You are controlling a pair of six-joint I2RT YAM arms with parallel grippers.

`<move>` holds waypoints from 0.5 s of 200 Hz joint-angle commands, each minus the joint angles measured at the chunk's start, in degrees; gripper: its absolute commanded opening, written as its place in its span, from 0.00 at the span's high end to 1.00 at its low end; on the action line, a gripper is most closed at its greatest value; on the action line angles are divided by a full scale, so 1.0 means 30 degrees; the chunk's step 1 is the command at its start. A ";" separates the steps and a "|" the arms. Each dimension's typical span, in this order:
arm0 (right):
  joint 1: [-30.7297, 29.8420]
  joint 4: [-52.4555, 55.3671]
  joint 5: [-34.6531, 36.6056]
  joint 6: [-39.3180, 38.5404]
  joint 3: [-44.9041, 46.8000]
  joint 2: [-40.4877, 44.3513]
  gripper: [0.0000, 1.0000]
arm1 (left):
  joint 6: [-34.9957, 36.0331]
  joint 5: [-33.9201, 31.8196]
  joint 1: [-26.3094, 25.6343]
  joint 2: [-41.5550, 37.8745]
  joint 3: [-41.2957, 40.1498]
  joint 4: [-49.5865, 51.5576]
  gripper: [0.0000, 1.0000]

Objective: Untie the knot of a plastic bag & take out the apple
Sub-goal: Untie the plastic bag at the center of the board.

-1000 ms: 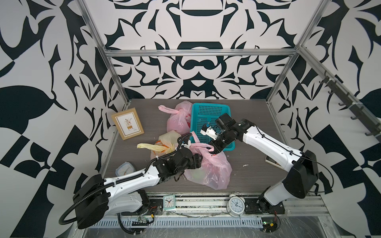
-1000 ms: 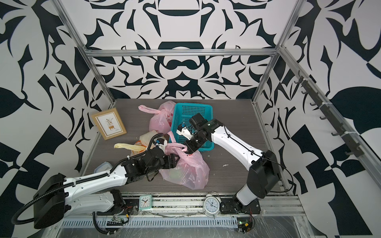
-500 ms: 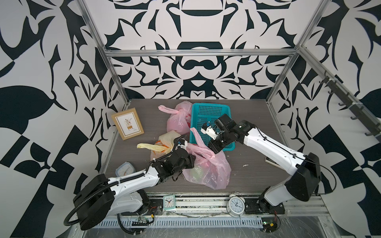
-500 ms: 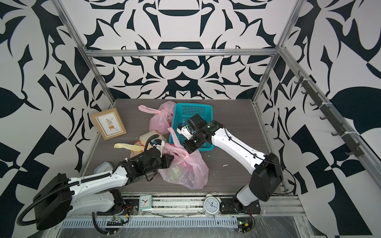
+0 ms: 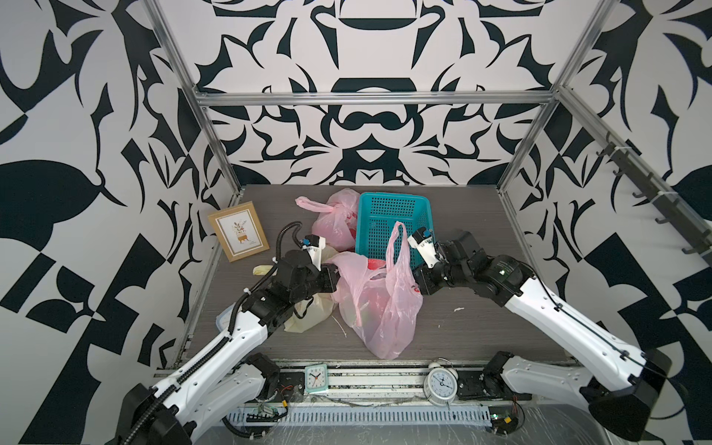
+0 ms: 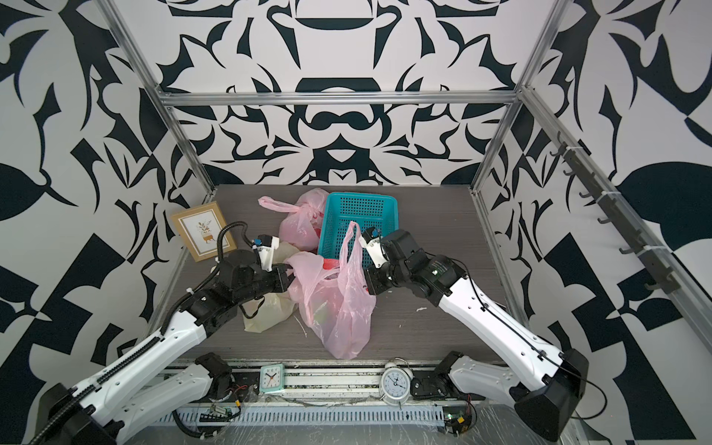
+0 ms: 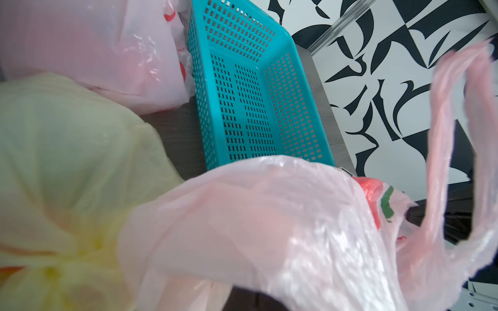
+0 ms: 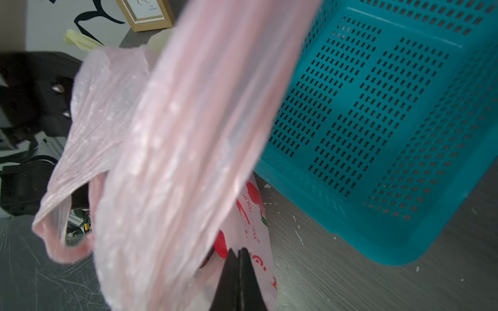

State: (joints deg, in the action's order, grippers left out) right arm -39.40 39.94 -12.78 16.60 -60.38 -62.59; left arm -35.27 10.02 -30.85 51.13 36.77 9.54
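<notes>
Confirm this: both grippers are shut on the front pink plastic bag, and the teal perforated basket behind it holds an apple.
Wrong on one point: the teal perforated plastic basket is empty, as the left wrist view shows. The left gripper and right gripper are indeed shut on the front pink plastic bag.

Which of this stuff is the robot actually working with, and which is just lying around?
In the job: middle pink bag, pinched by left gripper and right gripper.
Lying about: teal basket, far pink bag, yellow bag, picture frame, square clock, round alarm clock.
</notes>
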 commanded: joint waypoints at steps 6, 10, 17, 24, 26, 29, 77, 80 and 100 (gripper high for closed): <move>-0.0220 -0.1079 0.0331 0.1737 0.1293 0.1346 1.00 | 0.1495 0.2232 0.1701 -0.0019 0.0299 0.2181 1.00; -0.0227 -0.1225 0.0329 0.1833 0.1474 0.1468 1.00 | 0.1593 0.2360 0.1782 0.0101 0.0335 0.2196 1.00; -0.0227 -0.1412 0.0254 0.1871 0.1685 0.1604 1.00 | 0.1821 0.2471 0.1859 0.0385 0.0479 0.2250 1.00; -0.0238 -0.1599 0.0271 0.1859 0.1809 0.1647 1.00 | 0.2051 0.2547 0.1897 0.0742 0.0636 0.2370 1.00; -0.0244 -0.1655 0.0273 0.1852 0.1829 0.1644 1.00 | 0.2115 0.2563 0.1903 0.0864 0.0699 0.2419 1.00; -0.0244 -0.1735 0.0270 0.1857 0.1843 0.1644 1.00 | 0.2226 0.2605 0.1927 0.1025 0.0769 0.2464 1.00; -0.0227 -0.4552 -0.1184 0.1843 0.1715 0.1454 0.84 | 0.3253 0.4290 0.2231 0.2139 0.2546 0.4372 0.99; -0.0227 -0.4738 -0.1344 0.1863 0.1653 0.1426 0.82 | 0.3339 0.4286 0.2235 0.2096 0.2670 0.4619 0.97; -0.0227 -0.5169 -0.1815 0.2105 0.1173 0.1321 0.67 | 0.3901 0.4273 0.2233 0.1501 0.3496 0.6347 0.72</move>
State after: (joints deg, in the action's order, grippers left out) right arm -39.88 30.22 -15.31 21.82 -54.78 -58.89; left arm -26.74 20.67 -24.38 57.95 43.62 20.93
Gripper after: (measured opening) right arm 0.244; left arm 0.145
